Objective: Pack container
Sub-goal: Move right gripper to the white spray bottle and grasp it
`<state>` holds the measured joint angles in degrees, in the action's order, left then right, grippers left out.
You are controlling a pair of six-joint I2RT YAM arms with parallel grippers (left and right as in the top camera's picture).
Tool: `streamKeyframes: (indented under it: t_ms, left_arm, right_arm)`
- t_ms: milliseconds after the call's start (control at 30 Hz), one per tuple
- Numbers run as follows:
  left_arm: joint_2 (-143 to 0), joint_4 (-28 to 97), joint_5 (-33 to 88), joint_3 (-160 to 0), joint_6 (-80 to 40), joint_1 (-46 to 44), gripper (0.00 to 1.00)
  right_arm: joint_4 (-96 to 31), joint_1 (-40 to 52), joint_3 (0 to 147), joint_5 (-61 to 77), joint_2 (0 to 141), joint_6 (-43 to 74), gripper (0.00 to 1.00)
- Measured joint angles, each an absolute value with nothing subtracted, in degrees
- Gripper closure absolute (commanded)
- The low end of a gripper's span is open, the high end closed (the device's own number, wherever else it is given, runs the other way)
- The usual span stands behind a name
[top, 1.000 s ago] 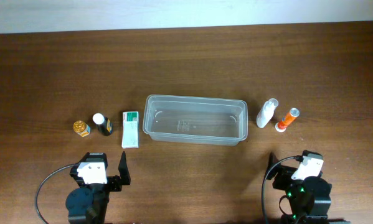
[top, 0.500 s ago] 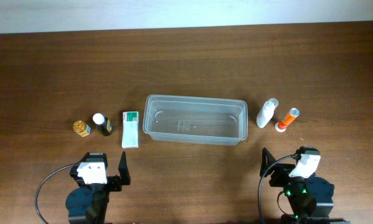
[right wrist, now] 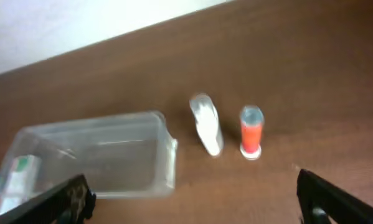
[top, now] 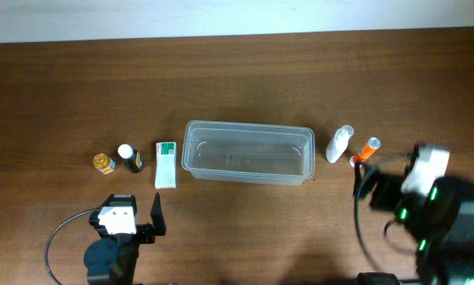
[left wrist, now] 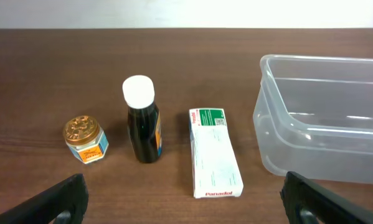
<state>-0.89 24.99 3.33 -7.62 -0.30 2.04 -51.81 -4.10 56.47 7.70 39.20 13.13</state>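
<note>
Right arm: has lifted away from the lower right corner of the overhead frame and swung up toward the items at centre right; it shows blurred there.
Right gripper (right wrist: 192, 202): jaws spread wide with nothing between them (only the fingertips show, in the bottom corners of the wrist view).
Left gripper (left wrist: 186, 202): likewise wide apart and empty, parked at lower left, unchanged.
Container (top: 221, 154): upright at the centre of the table (top: 237, 71), nothing inside.
Right of container: white bottle (top: 339, 144), then orange tube (top: 366, 151), just beside each other.
Left of container: green-and-white box (top: 166, 164), dark bottle (top: 129, 157) with a white cap, and small gold-lidded jar (top: 104, 164), in a row.
Step in hand: likely the approach for a first pick; nothing is packed yet.
Next move: probably a descent onto the white bottle or orange tube, centring the jaws on one without knocking its neighbour.
</note>
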Motion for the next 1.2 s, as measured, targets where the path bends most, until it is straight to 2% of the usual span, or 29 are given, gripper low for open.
streamKeyframes:
  t_ms: [133, 267, 500, 667, 1000, 1200]
  left_arm:
    - [-0.89, 25.02, 3.33, -7.57, -0.30, 2.04, 0.00]
    - [-0.89, 25.02, 3.33, -7.57, -0.30, 2.04, 0.00]
    - [-0.89, 25.02, 3.33, -7.57, -0.30, 2.04, 0.00]
    - [-0.89, 25.02, 3.33, -7.57, -0.30, 2.04, 0.00]
    - [-0.89, 25.02, 3.33, -7.57, -0.30, 2.04, 0.00]
    - [-0.89, 25.02, 3.36, -7.57, -0.30, 2.04, 0.00]
  right_arm:
    - [-53.49, -4.05, 70.89, 13.13, 53.67, 13.02, 0.02]
    - [-54.96, -3.77, 77.49, 15.75, 62.70, 12.21, 0.01]
    - [-63.88, 0.91, 87.92, 10.98, 81.89, 13.34, 0.11]
    - [-67.20, 2.44, 91.09, 5.45, 94.30, 14.94, 0.22]
    - [-69.19, 2.46, 91.13, 2.37, 103.07, 16.25, 0.41]
    - [-70.48, 2.46, 91.18, 1.91, 103.42, 16.34, 0.44]
